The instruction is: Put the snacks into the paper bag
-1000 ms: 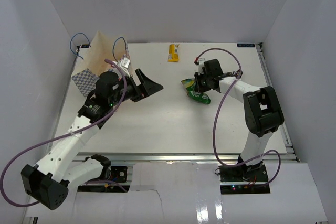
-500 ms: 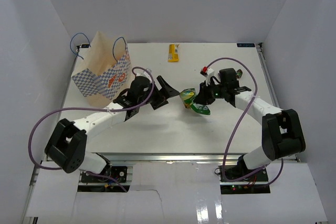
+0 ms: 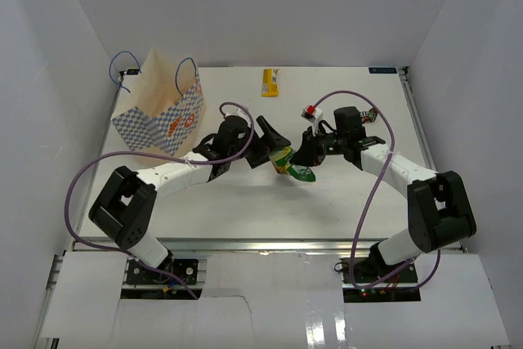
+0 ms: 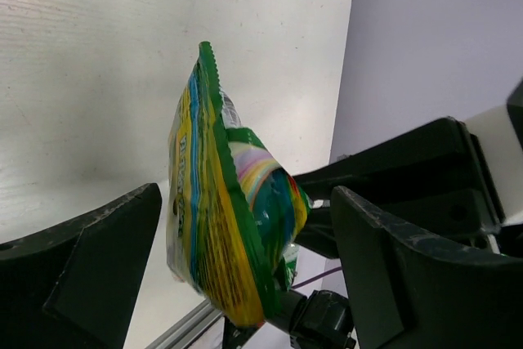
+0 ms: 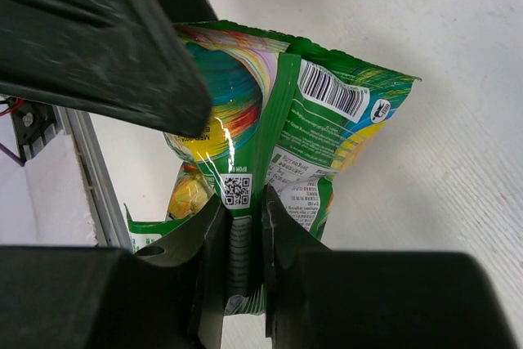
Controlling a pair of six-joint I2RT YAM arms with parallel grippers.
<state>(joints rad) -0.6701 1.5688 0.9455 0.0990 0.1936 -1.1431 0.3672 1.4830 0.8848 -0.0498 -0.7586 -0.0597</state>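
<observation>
Looks like a mid-table handover: the right gripper (image 5: 243, 234) pinches the green bag (image 3: 290, 167) by its seam, between the left gripper's (image 3: 276, 153) wide-spread fingers. Next, left should clamp, right release, then carry to the paper bag (image 3: 159, 112), far left.

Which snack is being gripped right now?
The green bag, pinched by the right fingers; the yellow wrapper lies loose at the table's far edge.

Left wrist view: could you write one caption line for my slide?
Green foil snack bag, pinched by the right fingers, hangs between the open left fingers.
</observation>
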